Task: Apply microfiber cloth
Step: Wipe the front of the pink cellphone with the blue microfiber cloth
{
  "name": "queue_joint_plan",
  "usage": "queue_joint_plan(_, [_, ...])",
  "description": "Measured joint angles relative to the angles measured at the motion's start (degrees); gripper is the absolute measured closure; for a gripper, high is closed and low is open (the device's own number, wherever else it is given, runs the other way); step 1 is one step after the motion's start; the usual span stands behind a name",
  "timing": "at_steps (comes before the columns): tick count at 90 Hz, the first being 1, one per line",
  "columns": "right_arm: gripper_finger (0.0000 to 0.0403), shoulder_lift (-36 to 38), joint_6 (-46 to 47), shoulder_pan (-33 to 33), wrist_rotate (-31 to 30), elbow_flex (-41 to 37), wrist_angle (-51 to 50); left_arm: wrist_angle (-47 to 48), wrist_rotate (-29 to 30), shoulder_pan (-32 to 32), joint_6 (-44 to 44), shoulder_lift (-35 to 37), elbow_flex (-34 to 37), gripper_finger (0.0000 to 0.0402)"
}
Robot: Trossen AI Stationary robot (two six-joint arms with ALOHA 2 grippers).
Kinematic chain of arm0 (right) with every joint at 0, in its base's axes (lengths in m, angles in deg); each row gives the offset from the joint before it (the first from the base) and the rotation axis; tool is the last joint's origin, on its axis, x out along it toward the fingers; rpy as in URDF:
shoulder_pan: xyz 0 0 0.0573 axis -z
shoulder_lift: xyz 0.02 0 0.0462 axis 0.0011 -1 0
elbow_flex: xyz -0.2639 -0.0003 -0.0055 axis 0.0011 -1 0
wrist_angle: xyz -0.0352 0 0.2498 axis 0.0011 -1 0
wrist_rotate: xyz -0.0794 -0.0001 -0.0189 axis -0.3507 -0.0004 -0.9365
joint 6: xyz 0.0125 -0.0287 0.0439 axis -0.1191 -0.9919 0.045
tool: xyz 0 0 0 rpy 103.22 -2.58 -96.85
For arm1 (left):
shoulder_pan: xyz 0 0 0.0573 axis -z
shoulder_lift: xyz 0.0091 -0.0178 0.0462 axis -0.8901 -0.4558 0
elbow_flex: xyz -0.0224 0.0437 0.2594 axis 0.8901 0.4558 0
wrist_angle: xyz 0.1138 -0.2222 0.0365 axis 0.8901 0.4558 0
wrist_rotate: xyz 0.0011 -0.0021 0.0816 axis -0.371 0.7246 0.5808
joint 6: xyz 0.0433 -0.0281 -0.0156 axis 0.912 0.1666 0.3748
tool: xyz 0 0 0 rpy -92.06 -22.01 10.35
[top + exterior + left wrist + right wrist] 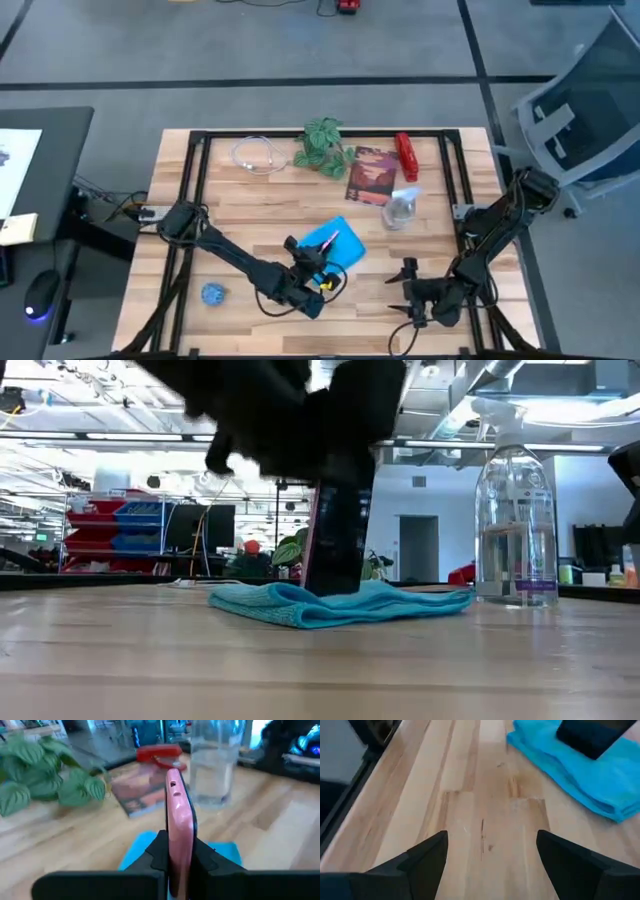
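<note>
The sky-blue microfiber cloth (347,250) lies rumpled on the wooden table, in the near middle. A phone in a pink case (178,810) stands on edge over it, and my left gripper (311,263) is shut on this phone. In the low view the phone (338,540) rises nearly upright from the cloth (400,603). My right gripper (408,287) hovers open over bare wood to the right of the cloth, with nothing between its fingers (427,857). My left gripper pinches the phone's two flat faces (172,851) between its two fingers, at the end nearest the wrist. The fingers (159,851) come slanting down from the table's near side and lie along the phone. The phone's lower end (335,588) meets the cloth.
A clear spray bottle (400,208) stands just right of the cloth. Behind it lie a reddish booklet (372,175), a red stapler (407,156), a green plant (322,146) and a white cable (258,155). A small blue ball (212,293) sits near the front left.
</note>
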Motion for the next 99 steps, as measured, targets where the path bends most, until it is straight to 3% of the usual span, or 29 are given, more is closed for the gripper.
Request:
queue_joint_plan(12, [0.0112, 0.04, 3.26, 2.73, -2.0, -1.57, -0.14, 2.06, -0.59, 0.04, -3.34, -0.09, -0.07, 0.0391])
queue_joint_plan(41, [0.0112, 0.02, 6.39, 19.12, 4.8, -1.78, 1.15, 2.67, -2.11, 0.0, -2.0, 0.44, -1.75, 0.0391])
queue_joint_plan(58, [0.0112, 0.02, -6.03, 22.63, 9.05, -1.78, 7.99, 2.61, -2.83, 0.55, -2.89, 0.44, -1.86, 0.0391])
queue_joint_plan(74, [0.0112, 0.02, -19.82, 24.46, 18.65, -1.76, 17.6, 1.99, -3.93, 2.35, -2.71, 1.2, -1.88, 0.0391])
queue_joint_plan(99, [0.0112, -1.68, -26.02, 31.87, 32.02, -1.74, 22.4, -3.55, -6.42, 4.97, 5.34, 1.48, -1.9, 0.0391])
